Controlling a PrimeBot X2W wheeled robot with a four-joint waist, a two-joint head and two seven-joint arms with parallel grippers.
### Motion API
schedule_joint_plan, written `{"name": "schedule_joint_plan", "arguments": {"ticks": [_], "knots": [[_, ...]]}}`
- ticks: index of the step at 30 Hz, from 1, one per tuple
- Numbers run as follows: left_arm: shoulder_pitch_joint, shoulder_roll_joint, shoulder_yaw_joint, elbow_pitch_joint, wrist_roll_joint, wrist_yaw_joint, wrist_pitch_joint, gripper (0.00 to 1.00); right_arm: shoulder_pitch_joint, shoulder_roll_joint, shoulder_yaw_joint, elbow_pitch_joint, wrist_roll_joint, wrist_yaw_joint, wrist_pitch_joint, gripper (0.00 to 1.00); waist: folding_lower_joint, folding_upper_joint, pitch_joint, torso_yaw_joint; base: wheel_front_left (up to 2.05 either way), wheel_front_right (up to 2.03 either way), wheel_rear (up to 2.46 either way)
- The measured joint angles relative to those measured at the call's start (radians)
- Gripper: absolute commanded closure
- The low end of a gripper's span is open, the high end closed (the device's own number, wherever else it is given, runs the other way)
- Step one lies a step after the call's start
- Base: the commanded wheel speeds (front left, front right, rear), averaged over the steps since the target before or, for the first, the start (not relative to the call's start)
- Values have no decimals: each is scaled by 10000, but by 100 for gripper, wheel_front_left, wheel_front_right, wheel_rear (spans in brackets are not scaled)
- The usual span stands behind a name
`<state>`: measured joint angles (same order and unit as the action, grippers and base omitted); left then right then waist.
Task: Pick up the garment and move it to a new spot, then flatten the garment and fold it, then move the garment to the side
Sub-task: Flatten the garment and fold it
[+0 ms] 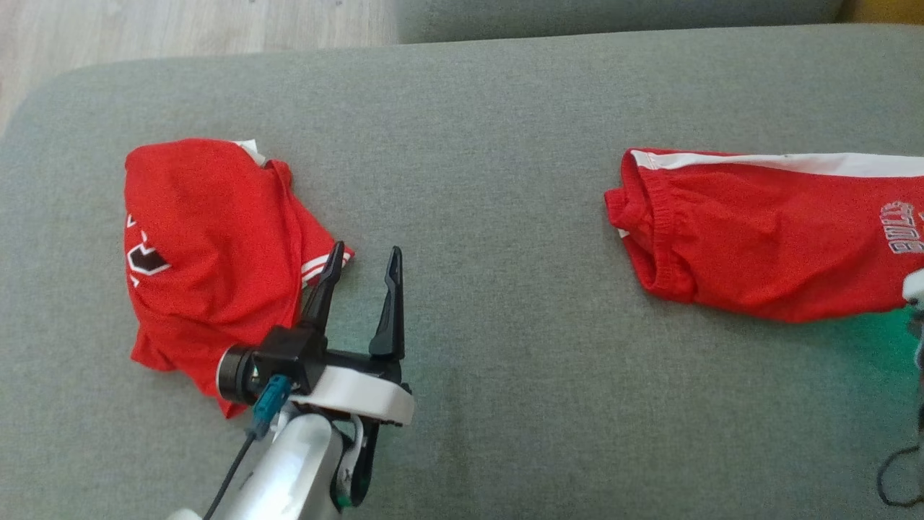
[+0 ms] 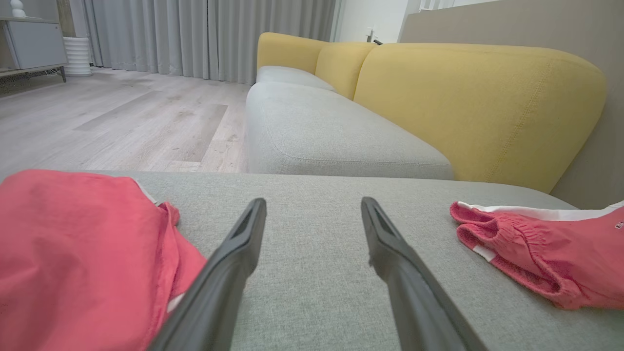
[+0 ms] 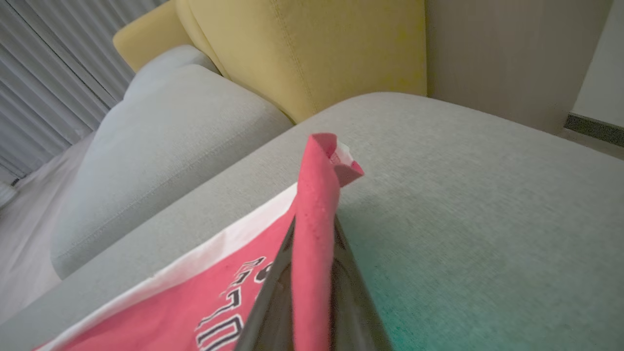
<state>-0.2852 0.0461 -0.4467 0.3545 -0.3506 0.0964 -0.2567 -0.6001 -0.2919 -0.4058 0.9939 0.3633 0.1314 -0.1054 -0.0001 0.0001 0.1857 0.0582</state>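
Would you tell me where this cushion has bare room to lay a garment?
The widest bare patch of the grey cushion lies between the red jersey and the red shorts; the far strip behind both is bare too. Crowded: beside the jersey, at the open left gripper.

My left arm covers the jersey's lower right corner, and its logo curls out of sight at the left fold. The shorts run off the head view's right edge, which cuts their lettering short. Red cloth pinched in my right gripper hides the inner faces of its fingers; I can't make out their tips.
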Motion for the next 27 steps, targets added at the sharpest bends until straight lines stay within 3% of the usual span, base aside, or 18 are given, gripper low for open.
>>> {"name": "schedule_joint_plan", "arguments": {"ticks": [17, 22, 27], "knots": [[436, 4, -2, 291, -6, -2, 0, 0, 677, 1636, 2650, -3022, 1379, 0, 474, 100, -1, 0, -1032, 633, 0, 0, 0], [464, 6, -31, 291, -6, -4, 0, 0, 709, 1946, 3540, -3101, 1400, 0, 623, 100, 0, 0, -1059, 929, 0, 0, 0], [464, 6, -82, 288, -8, 0, 0, 0, 757, 1983, 4418, -2397, 1197, 0, 711, 100, 1, 0, -871, 1162, 0, 0, 0]]}}
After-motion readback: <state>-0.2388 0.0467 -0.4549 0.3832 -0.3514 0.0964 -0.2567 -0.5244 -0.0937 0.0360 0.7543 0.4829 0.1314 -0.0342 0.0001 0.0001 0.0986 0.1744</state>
